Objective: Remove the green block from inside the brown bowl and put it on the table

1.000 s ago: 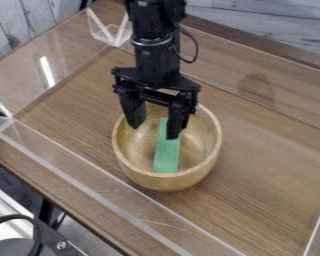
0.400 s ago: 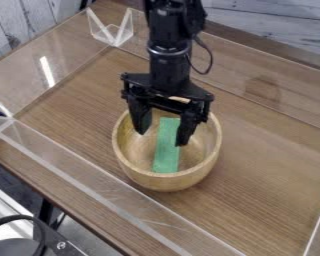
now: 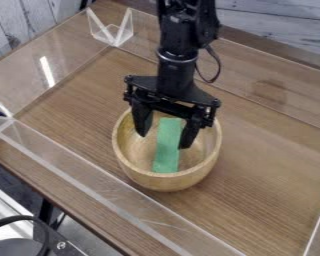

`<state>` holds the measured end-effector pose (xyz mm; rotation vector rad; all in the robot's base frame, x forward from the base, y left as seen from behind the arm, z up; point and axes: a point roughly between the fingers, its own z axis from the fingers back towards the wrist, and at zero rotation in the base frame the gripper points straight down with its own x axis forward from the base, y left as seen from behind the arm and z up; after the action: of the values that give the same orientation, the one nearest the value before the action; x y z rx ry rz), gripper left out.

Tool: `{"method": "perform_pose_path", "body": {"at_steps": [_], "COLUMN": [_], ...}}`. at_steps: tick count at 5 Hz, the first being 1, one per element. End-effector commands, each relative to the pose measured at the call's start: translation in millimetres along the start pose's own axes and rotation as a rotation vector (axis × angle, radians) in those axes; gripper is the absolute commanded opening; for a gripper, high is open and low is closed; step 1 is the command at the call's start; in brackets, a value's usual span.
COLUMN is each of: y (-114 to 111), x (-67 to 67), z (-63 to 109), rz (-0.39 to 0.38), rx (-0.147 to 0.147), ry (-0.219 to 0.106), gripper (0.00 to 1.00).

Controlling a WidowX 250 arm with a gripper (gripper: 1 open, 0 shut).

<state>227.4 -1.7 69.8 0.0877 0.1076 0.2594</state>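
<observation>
The black claw (image 3: 168, 132), at the center of the frame, is spread wide and released, its two fingers apart over the round light-brown bowl (image 3: 167, 178). Inside the bowl lies the green block (image 3: 167, 150), a long flat bar running roughly up and down the frame, its upper end between the fingers. The bowl sits on the brown wood-grain table (image 3: 256, 190), just below the center; a clear pointed object (image 3: 111, 24) stands at the upper left

Green block (image 3: 167, 152) inside brown bowl (image 3: 125, 160) — open gripper (image 3: 166, 132) above.
</observation>
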Motion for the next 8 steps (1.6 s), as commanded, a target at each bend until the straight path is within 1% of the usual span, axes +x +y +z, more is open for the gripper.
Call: {"method": "perform_pose_path", "body": {"at_steps": [1,2,4,5,6,7,8], "y": [4.2,12.0,6.0,5.1,3.6,2.7,2.5], "x": [6.9,9.9,14.0,13.8,9.9,5.4,3.0], "z": [22.5,30.8,0.1,5.2,-5.1,-19.8,-24.6], "rz": [0.090,0.169,0.225,0.200,0.195,0.194,0.191], "rx": [-0.056,-0.093,-0.046,-0.042,-0.041,-0.043,-0.044], "ry": [-0.041,-0.026,-0.064,-0.072,-0.074,-0.080,-0.085], "gripper": [1.00,1.00,1.00,1.00,1.00,1.00,0.00]}}
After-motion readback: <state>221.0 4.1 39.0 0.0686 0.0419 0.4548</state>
